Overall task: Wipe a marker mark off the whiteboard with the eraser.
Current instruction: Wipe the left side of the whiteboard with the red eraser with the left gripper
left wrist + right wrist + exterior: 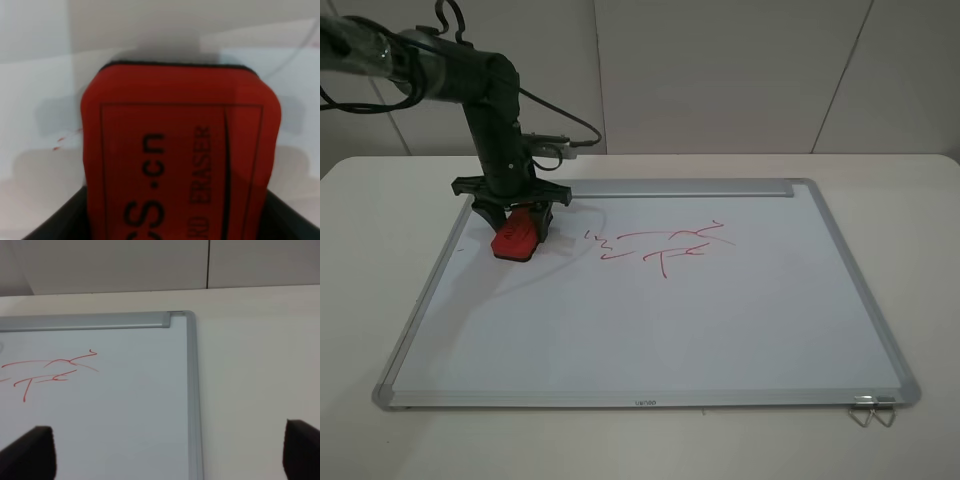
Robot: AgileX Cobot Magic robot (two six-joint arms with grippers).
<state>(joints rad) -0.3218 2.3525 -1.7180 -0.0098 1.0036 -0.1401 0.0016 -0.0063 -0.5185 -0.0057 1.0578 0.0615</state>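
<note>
Red eraser (180, 155), lettering "S.cn" and "ERASER", in left pincer (518, 224)

- The whiteboard (740, 330) lies flat on the surface (380, 220).
- The eraser (517, 241) rests on the board's far-left part, between the fingers of the left hand (517, 228).
- The marker mark (665, 243) lies right of the eraser, near the board's middle.
</note>
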